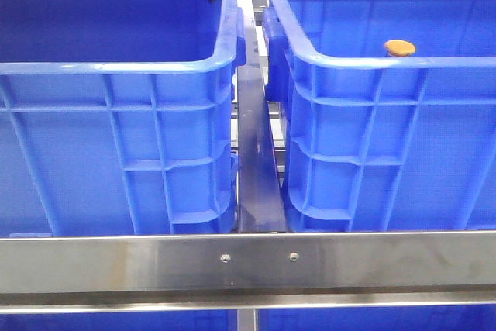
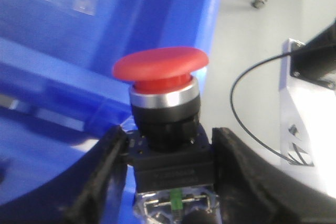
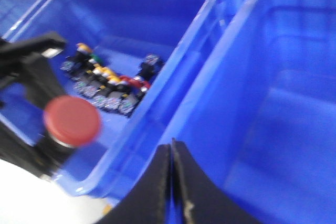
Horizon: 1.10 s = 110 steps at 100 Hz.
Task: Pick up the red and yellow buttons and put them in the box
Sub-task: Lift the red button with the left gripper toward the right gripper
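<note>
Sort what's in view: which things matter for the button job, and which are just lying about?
Job:
red button held in left gripper
yellow button in the right-hand blue crate
left-hand blue crate

Lying about:
pile of other switches
steel rail
black cable

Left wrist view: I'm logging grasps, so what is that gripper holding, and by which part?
The left gripper holds the red button by its black square base, one finger on each side; the red cap stands clear above. The right gripper is shut on nothing.

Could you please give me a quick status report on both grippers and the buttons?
Left gripper shut on red button, above crate. Right gripper shut, empty. Yellow button visible in right-hand crate. No obstruction seen.
</note>
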Each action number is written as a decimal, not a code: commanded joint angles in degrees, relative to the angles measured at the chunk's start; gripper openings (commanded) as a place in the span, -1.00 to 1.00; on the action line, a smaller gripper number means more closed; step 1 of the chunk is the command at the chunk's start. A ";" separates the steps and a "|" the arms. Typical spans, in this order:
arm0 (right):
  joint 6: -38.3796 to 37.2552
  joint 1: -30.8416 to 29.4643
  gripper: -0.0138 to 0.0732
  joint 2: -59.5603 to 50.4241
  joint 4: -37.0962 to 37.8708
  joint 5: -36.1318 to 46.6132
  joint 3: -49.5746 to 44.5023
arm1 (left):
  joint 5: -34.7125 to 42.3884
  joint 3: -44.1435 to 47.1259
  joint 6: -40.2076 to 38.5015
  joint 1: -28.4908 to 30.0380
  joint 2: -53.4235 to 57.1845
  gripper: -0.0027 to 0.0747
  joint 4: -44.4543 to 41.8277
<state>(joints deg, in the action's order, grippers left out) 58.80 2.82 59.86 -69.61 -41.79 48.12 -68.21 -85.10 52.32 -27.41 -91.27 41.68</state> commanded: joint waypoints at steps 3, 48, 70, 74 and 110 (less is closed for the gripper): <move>0.39 -0.20 -0.12 0.63 -5.36 -2.63 1.57 | 0.57 -1.48 0.17 -1.04 1.67 -0.66 3.78; 0.44 3.73 0.81 11.33 -16.02 -12.54 3.30 | 0.17 -1.48 0.17 -1.04 1.27 -0.66 3.54; 0.44 7.35 0.81 13.57 -19.19 -12.40 5.82 | 0.17 -1.48 0.17 -1.04 1.07 -0.66 3.54; 0.44 7.79 0.81 14.06 -19.30 -12.30 5.82 | 0.17 -1.48 0.17 -1.04 1.07 -0.66 3.54; 0.39 8.83 0.81 15.59 -20.21 -14.62 5.82 | 0.17 -1.48 0.17 -1.04 1.07 -0.66 3.54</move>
<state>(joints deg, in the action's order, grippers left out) 58.67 11.56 76.96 -85.60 -53.93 52.11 -68.65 -85.10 52.32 -28.04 -92.31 41.57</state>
